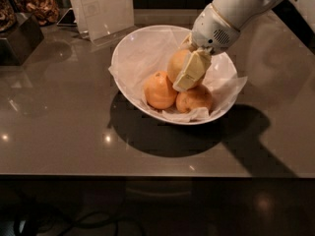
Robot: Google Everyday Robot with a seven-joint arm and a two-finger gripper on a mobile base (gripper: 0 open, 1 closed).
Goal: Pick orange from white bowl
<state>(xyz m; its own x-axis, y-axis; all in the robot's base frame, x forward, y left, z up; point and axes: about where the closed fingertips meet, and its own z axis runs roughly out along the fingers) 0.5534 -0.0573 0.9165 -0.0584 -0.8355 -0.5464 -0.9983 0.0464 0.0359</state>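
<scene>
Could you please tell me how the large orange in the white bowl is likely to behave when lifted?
The orange is round and sits beside a smaller fruit, so it would probably roll if released. Its skin looks firm, so it is likely not fragile. The tool is at the orange, inside the white bowl; the crinkled paper may shift.
</scene>
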